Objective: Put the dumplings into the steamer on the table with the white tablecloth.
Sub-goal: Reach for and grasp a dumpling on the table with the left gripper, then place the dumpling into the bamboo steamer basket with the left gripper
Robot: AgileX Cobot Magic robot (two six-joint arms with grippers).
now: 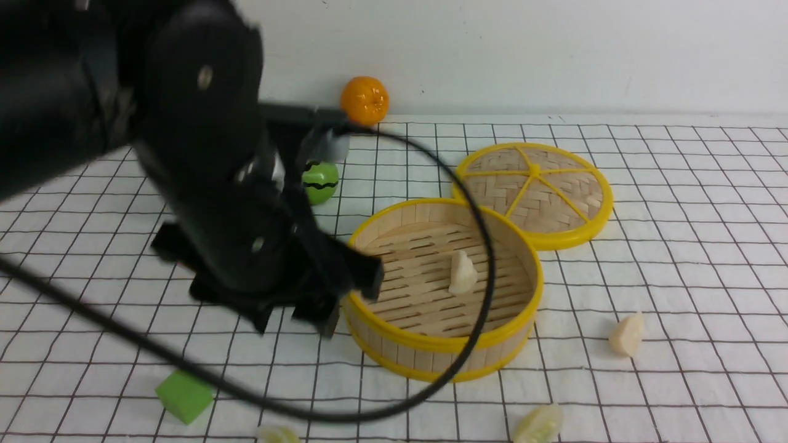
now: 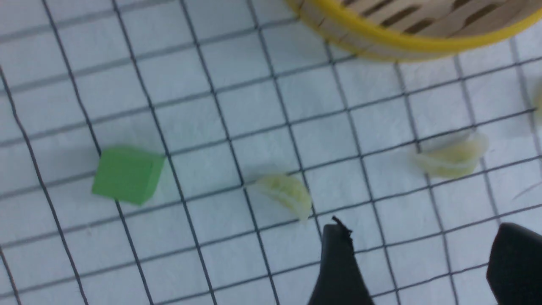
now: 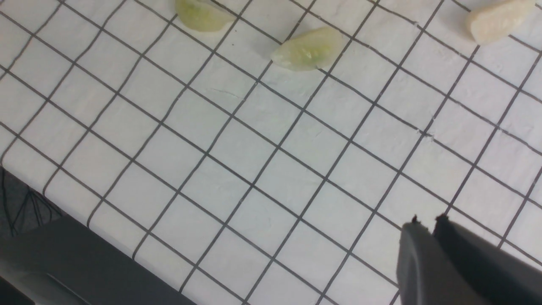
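While the white tablecloth [image 1: 695,258] covered the desk, the steamer [image 1: 440,363] sat beside the woven lid [image 1: 554,209] with one white dumpling [image 1: 462,272] inside. Other dumplings [image 2: 284,195] lay on the cloth. The left fingers [image 2: 342,258] stood wide, empty; the right fingers [image 3: 427,224] were narrow.

On the table [image 1: 695,258], one dumpling [image 1: 463,272] lies in the steamer [image 1: 440,351], with the lid [image 1: 569,209] behind it to the right. Another dumpling [image 1: 627,335] sits right of the steamer, and three more lie in front of it, one [image 1: 538,423] toward its right side, one near its middle, the other [image 1: 278,434] toward its left, just right of a cube [image 1: 184,395]. A round thing [image 1: 365,100] stands near the table's far edge.
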